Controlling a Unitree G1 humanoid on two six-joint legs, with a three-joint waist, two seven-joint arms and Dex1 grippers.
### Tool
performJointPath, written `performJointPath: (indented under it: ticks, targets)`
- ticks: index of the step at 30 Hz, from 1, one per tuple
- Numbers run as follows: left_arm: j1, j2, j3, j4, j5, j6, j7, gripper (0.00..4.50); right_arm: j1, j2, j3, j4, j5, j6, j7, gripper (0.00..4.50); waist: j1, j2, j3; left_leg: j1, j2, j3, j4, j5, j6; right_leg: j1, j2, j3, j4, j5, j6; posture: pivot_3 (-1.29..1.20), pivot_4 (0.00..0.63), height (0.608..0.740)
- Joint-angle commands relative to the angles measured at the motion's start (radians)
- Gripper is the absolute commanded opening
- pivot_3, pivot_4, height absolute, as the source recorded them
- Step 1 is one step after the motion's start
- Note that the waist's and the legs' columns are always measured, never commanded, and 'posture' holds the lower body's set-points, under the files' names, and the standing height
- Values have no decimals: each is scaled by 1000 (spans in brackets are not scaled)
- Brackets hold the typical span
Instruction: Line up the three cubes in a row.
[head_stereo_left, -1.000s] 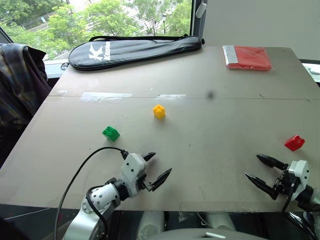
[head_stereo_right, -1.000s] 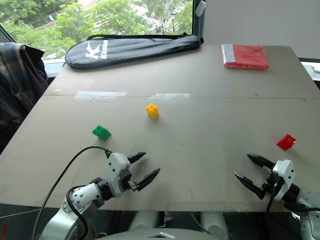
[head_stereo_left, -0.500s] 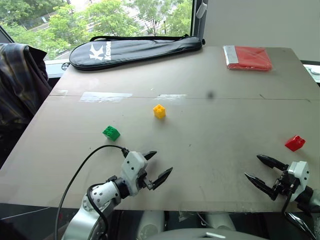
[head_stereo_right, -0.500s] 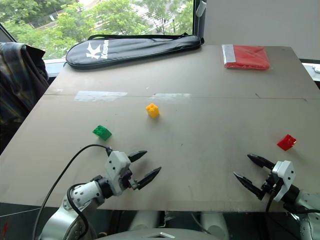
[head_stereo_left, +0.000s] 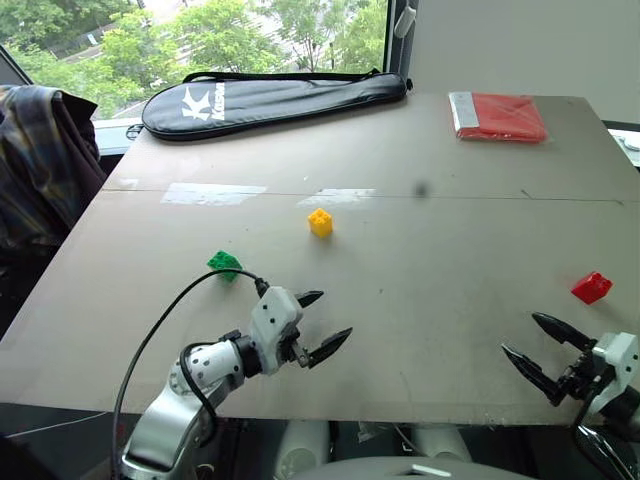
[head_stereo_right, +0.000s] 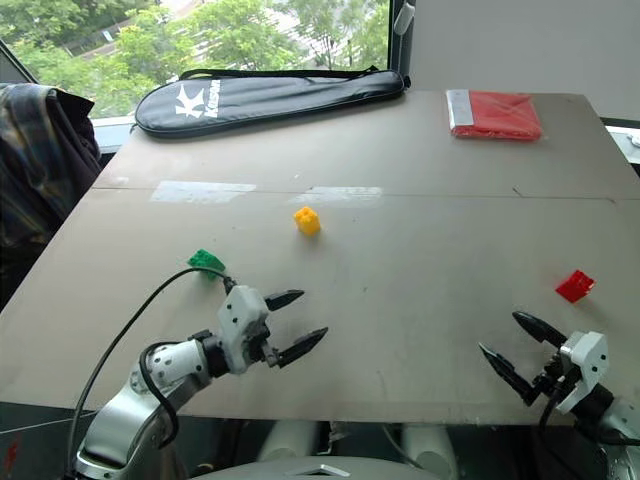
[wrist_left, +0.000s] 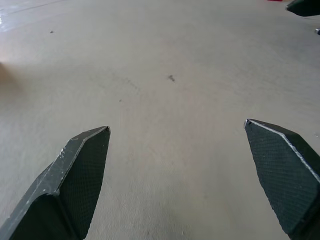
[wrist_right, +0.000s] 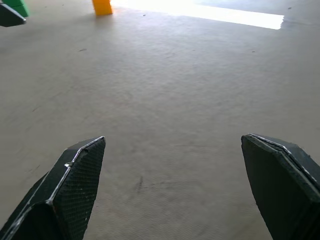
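Left hand (head_stereo_left: 322, 324) higher, 3 cubes (head_stereo_left: 320, 222) unmoved

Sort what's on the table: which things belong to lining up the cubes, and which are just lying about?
Belongs to the job:
yellow cube
green cube
red cube

Just lying about:
black racket bag
flat red packet
plaid garment, beside the table

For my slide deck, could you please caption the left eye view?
Open left gripper and right gripper hover over table with scattered green, yellow, red bricks.
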Motion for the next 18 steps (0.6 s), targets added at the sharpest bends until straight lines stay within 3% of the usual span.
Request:
performJointPath:
  ticks: [1,5,9,18]
  targets:
    - [-59,33,-13,5,-38,13,-76,4398,19,36,-82,-76,-19,30,-166,4500,-1,-1,0,0,0,0,0,0,0,0,0,0,0,0,0,0,150,708]
    - [-219,64,-41,19,-84,68,-172,4398,6,122,-120,-190,-125,163,-488,4500,-3,-1,-1,0,0,0,2,0,0,0,1,0,2,0,0,0,150,708]
    - [-335,92,-49,6,-152,142,-246,4398,-97,220,-89,-256,-206,290,-741,4500,-8,-1,0,0,0,0,5,0,0,-1,1,1,6,0,0,0,150,708]
    - [-468,122,-70,-22,-184,233,-278,4398,-289,300,-70,-171,-292,327,-943,4500,-22,-1,1,-1,0,0,10,0,0,-1,1,2,11,0,0,0,150,708]
